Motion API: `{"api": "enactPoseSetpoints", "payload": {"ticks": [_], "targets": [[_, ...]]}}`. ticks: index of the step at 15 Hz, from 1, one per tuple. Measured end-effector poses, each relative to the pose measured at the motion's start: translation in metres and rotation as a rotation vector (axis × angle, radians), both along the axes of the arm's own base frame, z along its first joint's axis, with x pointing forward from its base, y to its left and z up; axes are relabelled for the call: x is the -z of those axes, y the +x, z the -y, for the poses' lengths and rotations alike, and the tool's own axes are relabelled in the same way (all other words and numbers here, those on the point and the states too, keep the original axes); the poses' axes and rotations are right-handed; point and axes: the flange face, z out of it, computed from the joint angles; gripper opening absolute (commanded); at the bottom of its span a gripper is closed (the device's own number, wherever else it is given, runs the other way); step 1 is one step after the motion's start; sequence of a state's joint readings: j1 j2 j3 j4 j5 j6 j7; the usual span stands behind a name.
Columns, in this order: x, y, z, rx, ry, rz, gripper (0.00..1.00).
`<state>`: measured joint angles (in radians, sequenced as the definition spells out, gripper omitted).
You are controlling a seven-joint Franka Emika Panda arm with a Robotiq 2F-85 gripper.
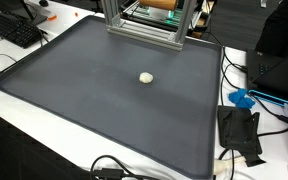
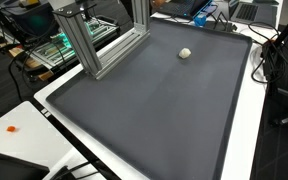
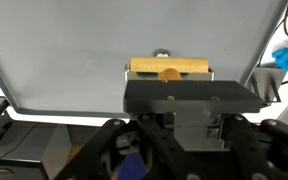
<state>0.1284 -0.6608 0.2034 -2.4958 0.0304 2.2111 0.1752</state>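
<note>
A small white ball (image 1: 146, 77) (image 2: 185, 53) lies alone on the dark grey mat (image 1: 74, 100) (image 2: 154, 110) in both exterior views. Neither exterior view shows the arm. In the wrist view my gripper (image 3: 189, 125) fills the bottom as dark linkages around a grey part, under a black slab (image 3: 189, 95). Its fingertips are lost in this dark mass, and I cannot tell whether anything sits between them. Beyond the slab is a wooden block (image 3: 169, 68) with an orange disc. Farther off, a small round object (image 3: 162, 53), likely the ball, rests on the mat (image 3: 64, 60).
An aluminium frame (image 1: 144, 25) (image 2: 94, 45) stands at one edge of the mat. A blue object (image 1: 242, 98) (image 3: 286, 57), black gear (image 1: 239, 130) and cables lie on the white table beside the mat. A keyboard (image 1: 14, 30) sits at a far corner.
</note>
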Motion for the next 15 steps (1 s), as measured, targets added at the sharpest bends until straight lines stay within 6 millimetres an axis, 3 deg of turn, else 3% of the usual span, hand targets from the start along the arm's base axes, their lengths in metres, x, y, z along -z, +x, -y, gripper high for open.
{"api": "enactPoseSetpoints", "payload": {"ticks": [5,13,14,15], "targets": [[0.030,0.039,-0.009,-0.017,0.044,0.067,0.28],[0.114,0.089,-0.014,-0.018,0.075,0.031,0.28],[0.123,0.093,-0.013,-0.015,0.075,0.024,0.53],[0.131,0.098,-0.011,-0.015,0.075,0.016,0.53]]}}
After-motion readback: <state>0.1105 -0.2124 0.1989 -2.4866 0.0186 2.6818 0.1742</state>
